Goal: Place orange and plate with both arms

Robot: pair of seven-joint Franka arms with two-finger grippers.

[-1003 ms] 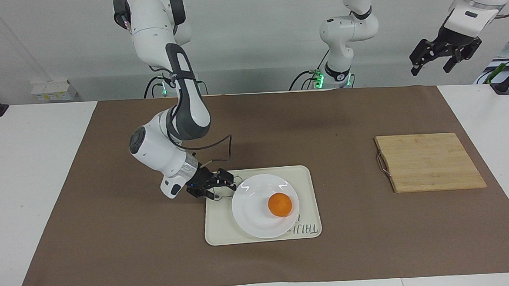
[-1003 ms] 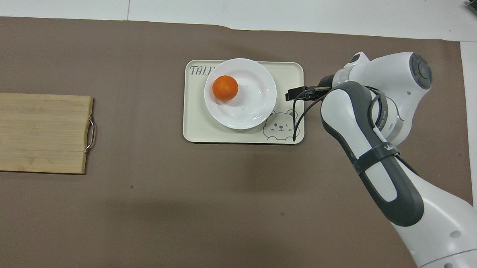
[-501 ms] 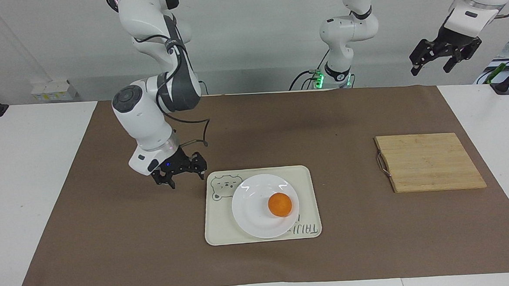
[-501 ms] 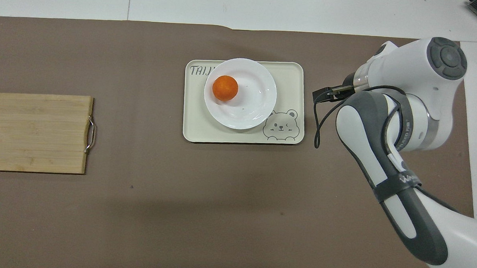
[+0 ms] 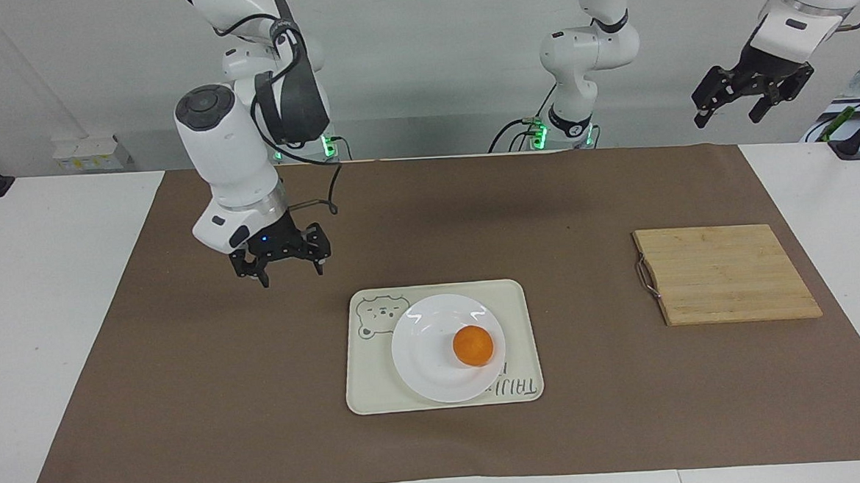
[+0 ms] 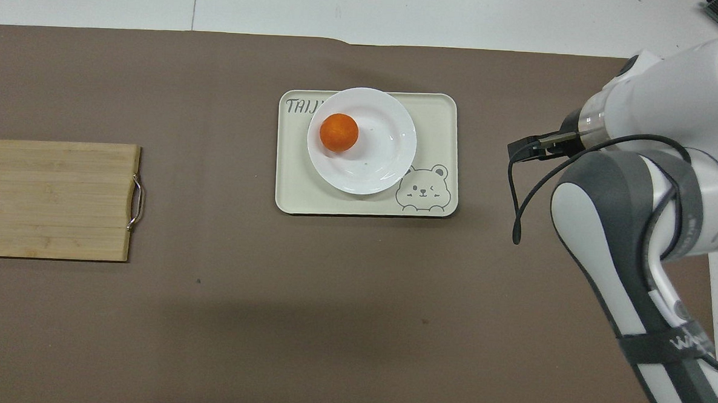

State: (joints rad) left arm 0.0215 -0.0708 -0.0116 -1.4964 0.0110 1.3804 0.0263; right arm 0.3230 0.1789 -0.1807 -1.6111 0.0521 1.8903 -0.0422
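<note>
The orange [image 5: 473,345] [image 6: 339,132] lies in the white plate [image 5: 425,356] [image 6: 380,157], off its centre. The plate stands on a cream tray [image 5: 519,299] [image 6: 445,111] with a bear drawing. My right gripper [image 5: 283,273] hangs open and empty above the brown mat, apart from the tray, toward the right arm's end. In the overhead view only a black tip of the right gripper [image 6: 536,149] shows past the arm. My left gripper [image 5: 729,112] waits open and empty, high over the left arm's end of the table.
A bamboo cutting board [image 5: 726,274] [image 6: 53,199] with a metal handle lies on the mat toward the left arm's end. A loose black cable [image 6: 514,196] dangles from the right wrist. The brown mat [image 5: 188,401] covers most of the white table.
My right gripper has drawn back from the plate's rim, risen and swung toward the right arm's end, leaving plate and orange on the tray. The left arm has not moved.
</note>
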